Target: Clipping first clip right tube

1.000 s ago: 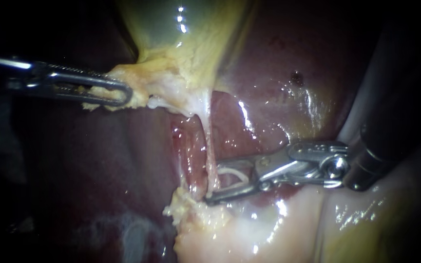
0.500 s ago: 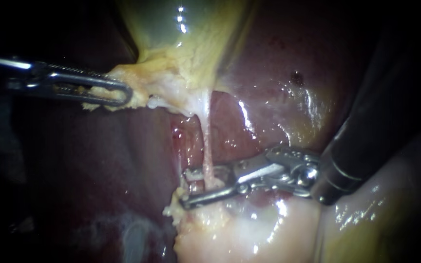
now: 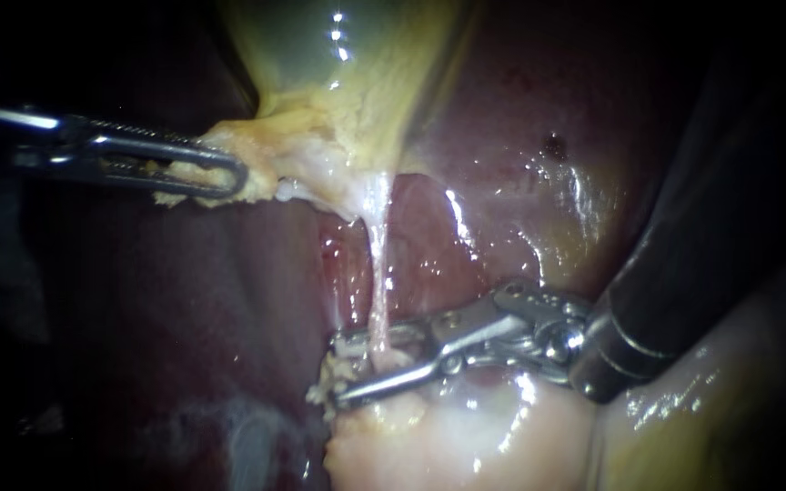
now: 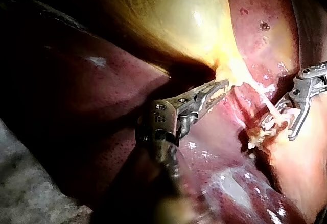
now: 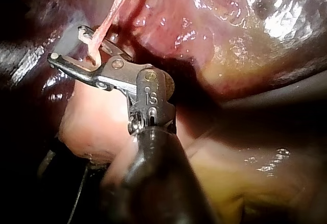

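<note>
1. Endoscope view:
   - The left instrument [image 3: 229,175] has its jaws clamped on yellow tissue [image 3: 275,155] at the foot of the gallbladder [image 3: 320,55], pulling it sideways.
   - From there the tube [image 3: 379,273] runs down as a thin, pale, taut strand over the liver [image 3: 520,109].
   - The right instrument [image 3: 340,370] has its jaws apart, one on each side of the tube's lower end. A gap shows, so nothing is gripped.
   - I cannot make out whether a clip is loaded.

2. Left wrist view:
   - The left instrument [image 4: 217,88] bites the yellow tissue just under the gallbladder [image 4: 173,19].
   - Ahead of it, the tube [image 4: 268,106] slants down into the spread jaws of the right instrument [image 4: 278,129].

3. Right wrist view:
   - The right instrument [image 5: 66,44] has its jaws apart with the tube [image 5: 110,19] crossing between them, near their middle.
   - One jaw lies behind the strand and one in front.

4. Handling, as I judge it:
   - The tube looks soft, wet and slippery, with almost no weight, and thin enough to tear if dragged or twisted.
   - It keeps its line only through the left instrument's pull.
   - The best place to take it is square across its whole width, deep between the jaws and clear of the fat at its base.
   - Closing should be slow so that it does not slide out.
</note>
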Controlling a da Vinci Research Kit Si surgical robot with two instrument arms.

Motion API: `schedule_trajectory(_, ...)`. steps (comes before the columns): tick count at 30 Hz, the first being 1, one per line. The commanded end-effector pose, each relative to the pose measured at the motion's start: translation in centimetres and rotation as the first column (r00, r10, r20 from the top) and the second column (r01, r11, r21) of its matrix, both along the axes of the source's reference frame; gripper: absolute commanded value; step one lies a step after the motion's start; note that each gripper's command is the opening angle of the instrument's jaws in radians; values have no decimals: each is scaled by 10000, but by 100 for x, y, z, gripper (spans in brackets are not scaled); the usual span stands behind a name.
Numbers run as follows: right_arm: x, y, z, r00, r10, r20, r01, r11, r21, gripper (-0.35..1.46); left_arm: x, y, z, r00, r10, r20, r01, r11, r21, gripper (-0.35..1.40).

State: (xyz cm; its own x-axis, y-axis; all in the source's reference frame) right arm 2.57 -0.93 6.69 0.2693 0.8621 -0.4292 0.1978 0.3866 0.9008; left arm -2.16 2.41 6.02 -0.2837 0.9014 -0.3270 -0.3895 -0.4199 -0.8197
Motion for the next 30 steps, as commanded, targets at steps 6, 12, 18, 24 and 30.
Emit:
schedule_trajectory(6, 8, 8, -26, 9980, -201, -593, 216, 9994, 261, 49, 0, 0, 0, 10000, 1, 1, -1, 10000, 0, -35)
schedule_trajectory(12, 9, 13, -40, 9975, -121, -703, 148, 9992, 378, 49, 0, 0, 0, 10000, 0, 0, 0, 10000, 0, -35)
schedule_trajectory(18, 9, 14, -41, 9975, -118, -704, 146, 9991, 386, 48, 0, 0, 0, 10000, 0, 0, 0, 10000, -1, -35)
schedule_trajectory(24, 9, 14, -41, 9974, -121, -705, 148, 9991, 387, 46, 0, 0, 0, 10000, 0, 0, 0, 10000, -1, -35)
schedule_trajectory(30, 7, 18, -40, 9973, -105, -733, 136, 9991, 410, 37, -1, 0, 1, 10000, 0, -1, 0, 10000, -4, -35)
